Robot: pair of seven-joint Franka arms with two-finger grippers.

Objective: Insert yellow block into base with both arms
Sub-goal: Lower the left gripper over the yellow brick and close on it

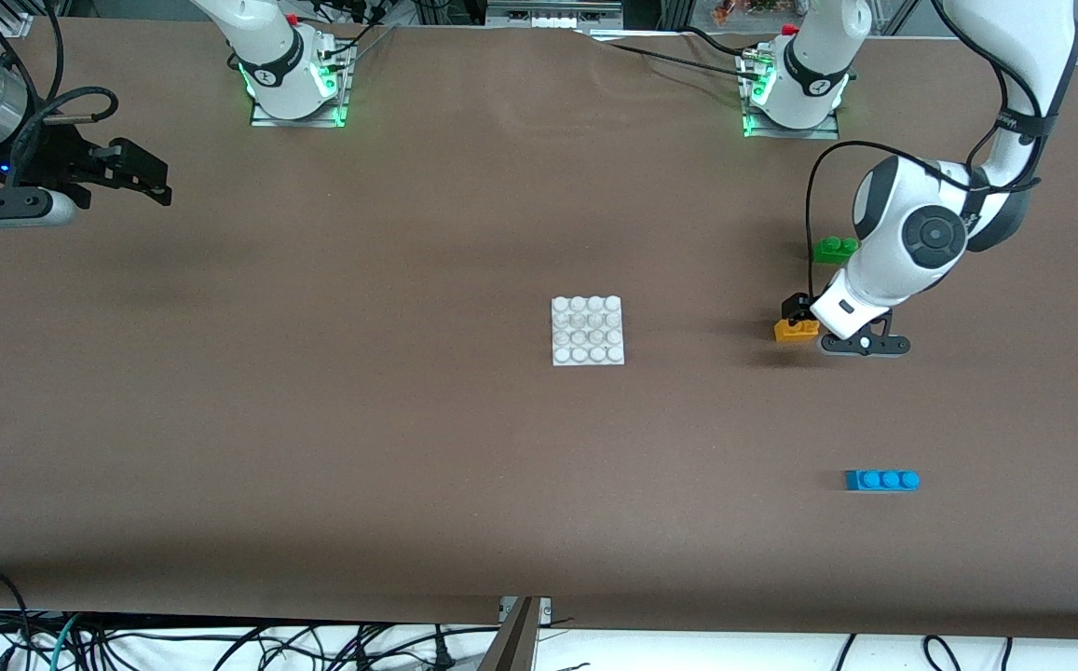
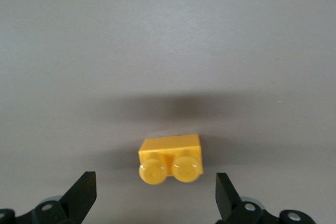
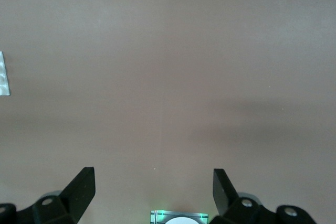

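The yellow block [image 1: 795, 329] lies on the brown table toward the left arm's end, studs up. My left gripper [image 1: 799, 310] is low over it and open. In the left wrist view the yellow block [image 2: 169, 158] sits just ahead of the gap between the spread fingertips, and my left gripper [image 2: 155, 192] touches nothing. The white studded base [image 1: 587, 330] lies flat at the table's middle; its edge shows in the right wrist view [image 3: 3, 74]. My right gripper [image 1: 143, 177] waits open and empty over the right arm's end of the table, and it also shows in the right wrist view [image 3: 153, 187].
A green two-stud brick [image 1: 835, 248] lies farther from the front camera than the yellow block, close to the left arm. A blue three-stud brick [image 1: 881, 480] lies nearer the front camera. The right arm's green-lit mount [image 3: 177, 217] shows under its wrist.
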